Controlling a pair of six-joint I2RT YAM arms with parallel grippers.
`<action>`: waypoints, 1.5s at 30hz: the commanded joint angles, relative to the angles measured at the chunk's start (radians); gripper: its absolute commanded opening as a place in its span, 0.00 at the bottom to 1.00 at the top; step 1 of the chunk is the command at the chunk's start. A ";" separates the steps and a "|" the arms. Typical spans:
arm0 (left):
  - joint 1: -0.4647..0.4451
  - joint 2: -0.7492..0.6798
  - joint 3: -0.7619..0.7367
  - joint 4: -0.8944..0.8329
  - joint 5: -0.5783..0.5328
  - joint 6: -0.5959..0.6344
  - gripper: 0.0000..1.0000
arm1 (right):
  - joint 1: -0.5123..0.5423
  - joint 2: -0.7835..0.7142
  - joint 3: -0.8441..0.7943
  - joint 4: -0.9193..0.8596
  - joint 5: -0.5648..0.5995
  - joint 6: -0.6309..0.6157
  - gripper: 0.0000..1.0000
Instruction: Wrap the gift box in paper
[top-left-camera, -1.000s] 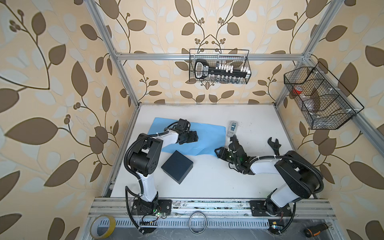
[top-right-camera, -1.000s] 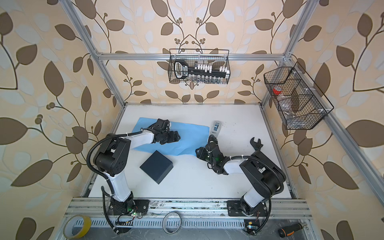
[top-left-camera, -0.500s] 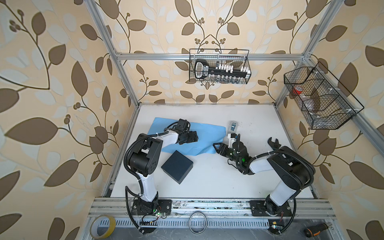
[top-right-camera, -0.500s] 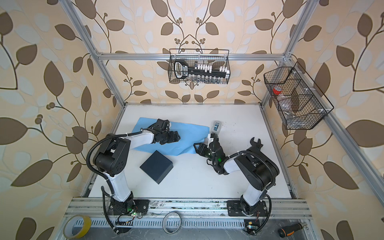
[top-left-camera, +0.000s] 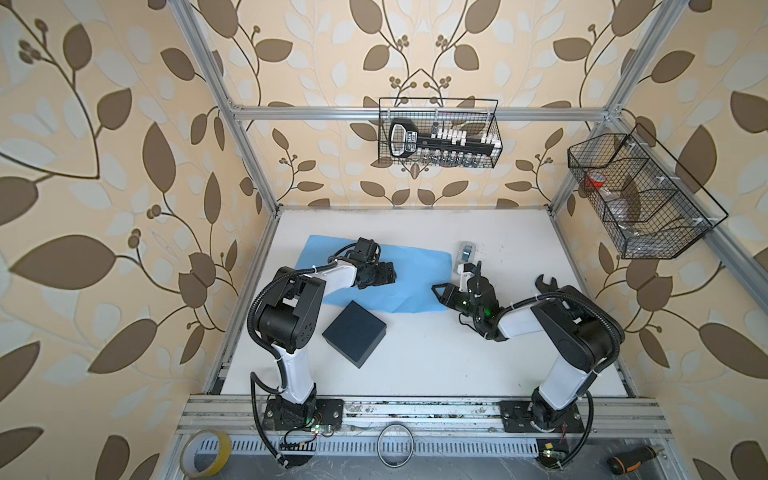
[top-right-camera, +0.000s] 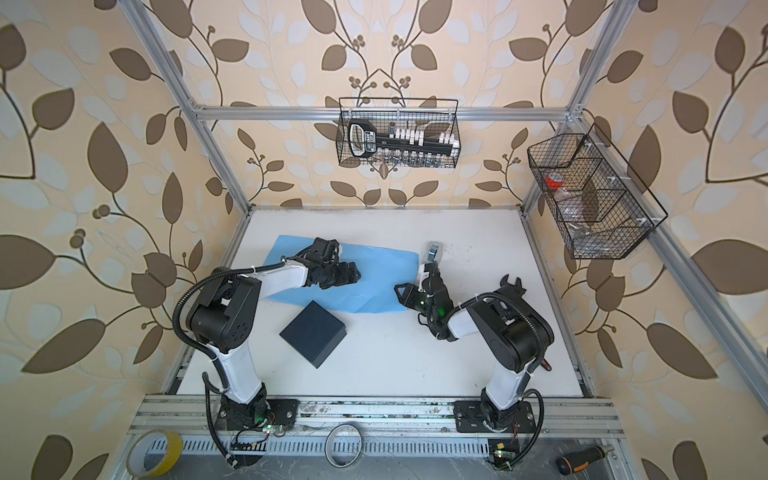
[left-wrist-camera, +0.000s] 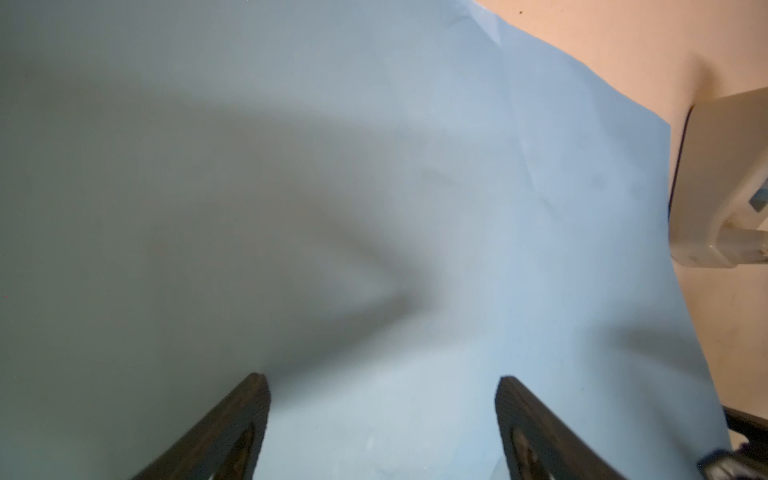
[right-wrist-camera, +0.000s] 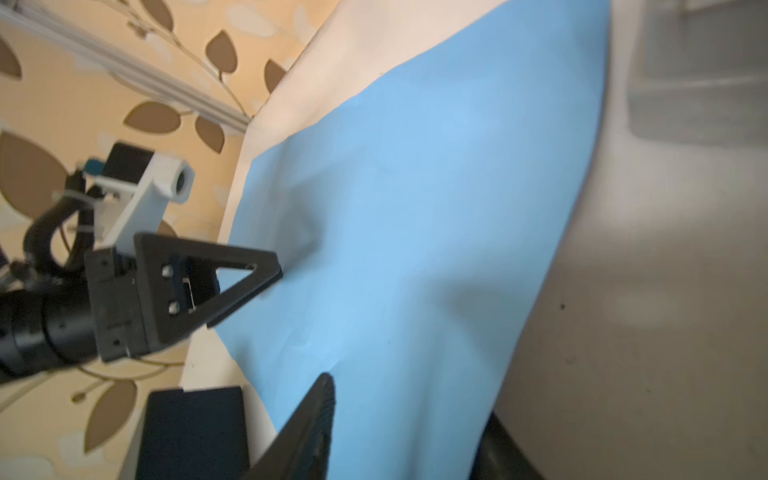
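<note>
One white table is seen filling the lower middle of both top views. The paper, light blue side up, is spread flat across the table's centre-left, with its long edges running slightly down to the right.

The gift box is found just below the paper, turned like a diamond. Its upper corner is placed at the sheet's lower edge; whether the two touch cannot be told. The box is also caught at the lower left of the right wrist view.

The left gripper is held low over the left half of the paper. In the left wrist view its jaws are seen spread wide, with only blue sheet between them.

The right gripper is positioned at the paper's lower right corner. In the right wrist view its jaws are seen apart, and the sheet's edge is passed between them, unclamped.

The small grey tape dispenser is set just right of the paper's upper right corner.
</note>
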 joint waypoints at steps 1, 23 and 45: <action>-0.002 -0.028 -0.020 -0.058 0.031 0.000 0.88 | -0.006 -0.057 0.012 -0.146 -0.008 0.043 0.24; -0.019 -0.779 -0.366 -0.219 -0.076 -0.091 0.91 | 0.179 -0.557 -0.347 -0.364 0.278 0.166 0.04; -0.024 -0.812 -0.411 -0.251 -0.132 -0.089 0.94 | -0.240 -0.865 -0.329 -0.777 0.188 -0.100 0.54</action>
